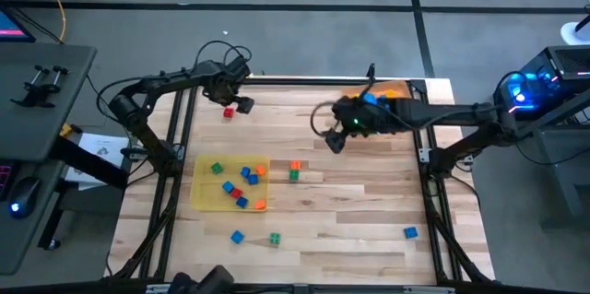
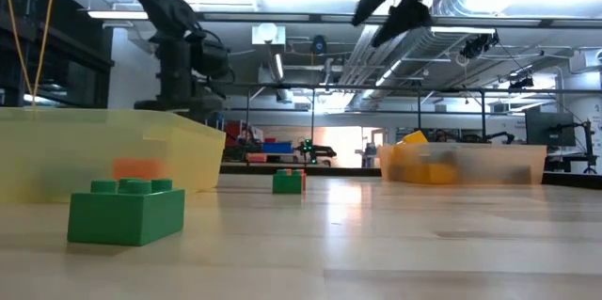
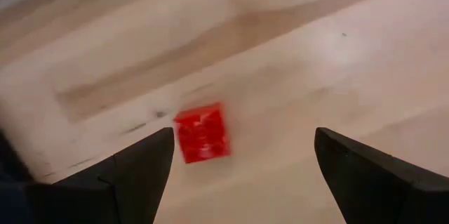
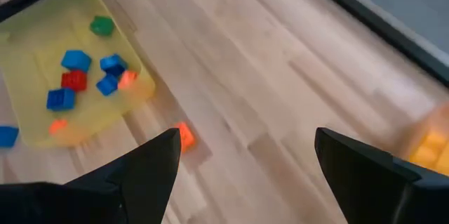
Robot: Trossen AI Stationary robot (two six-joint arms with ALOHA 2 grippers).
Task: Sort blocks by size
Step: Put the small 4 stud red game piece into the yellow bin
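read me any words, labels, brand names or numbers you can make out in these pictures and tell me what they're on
None can be read.
Blocks, yellow tray, table: no print visible.
Screen glow at the high view's left edge: too small to read.
Room behind the table, low view: signs, if any, too blurred.

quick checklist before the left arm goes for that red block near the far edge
1. Left gripper open: ok, the fingers stand wide apart.
2. Red block lined up: ok, it lies on the table between the fingers in the left wrist view, nearer one of them.
3. Fingers empty: ok, nothing is held.
4. Space around the block: ok, no other block shows beside it.
5. Right gripper out of the way: ok, open and raised near the orange tray, well away.
6. Yellow tray ready to receive: cannot tell which tray suits this block's size.
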